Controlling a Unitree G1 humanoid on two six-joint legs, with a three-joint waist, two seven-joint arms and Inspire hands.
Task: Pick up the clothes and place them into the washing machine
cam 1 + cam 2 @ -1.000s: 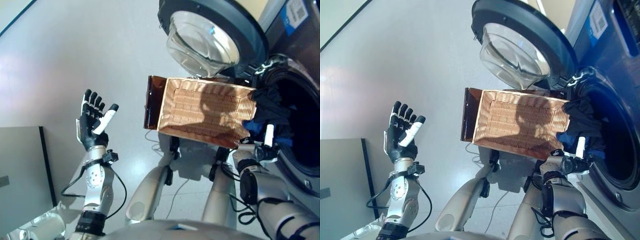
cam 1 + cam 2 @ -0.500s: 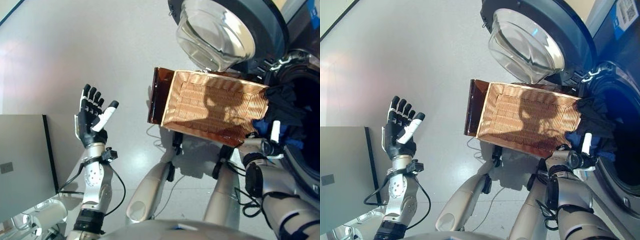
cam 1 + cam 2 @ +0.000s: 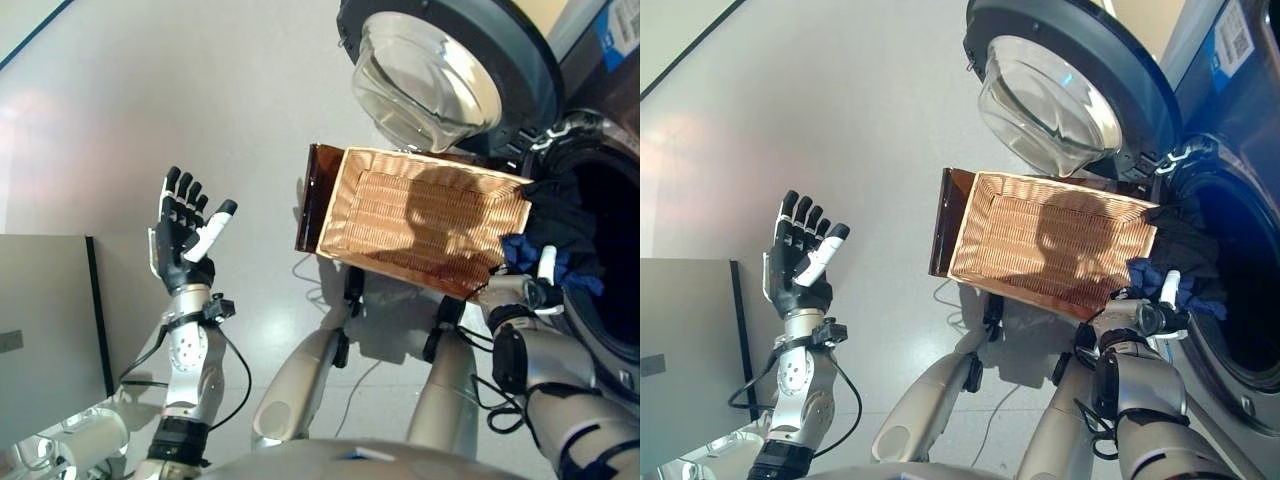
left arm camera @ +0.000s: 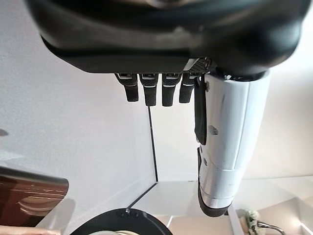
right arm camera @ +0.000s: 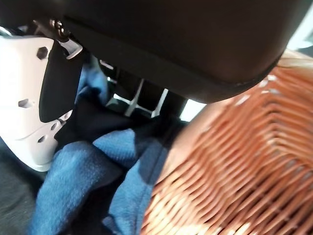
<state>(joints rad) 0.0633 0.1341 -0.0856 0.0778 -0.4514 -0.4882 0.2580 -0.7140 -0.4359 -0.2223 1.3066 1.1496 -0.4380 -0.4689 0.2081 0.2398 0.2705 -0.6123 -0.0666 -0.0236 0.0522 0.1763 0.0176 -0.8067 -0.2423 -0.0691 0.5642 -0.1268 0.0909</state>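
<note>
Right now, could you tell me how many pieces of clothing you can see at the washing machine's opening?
2: a black garment hanging over the drum's rim, and a blue one beside the basket. More may be hidden inside.

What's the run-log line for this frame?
stage: loading | clothes: at washing machine opening | basket: empty | right hand: by clothes, fingers hidden | left hand: open, raised, idle
</note>
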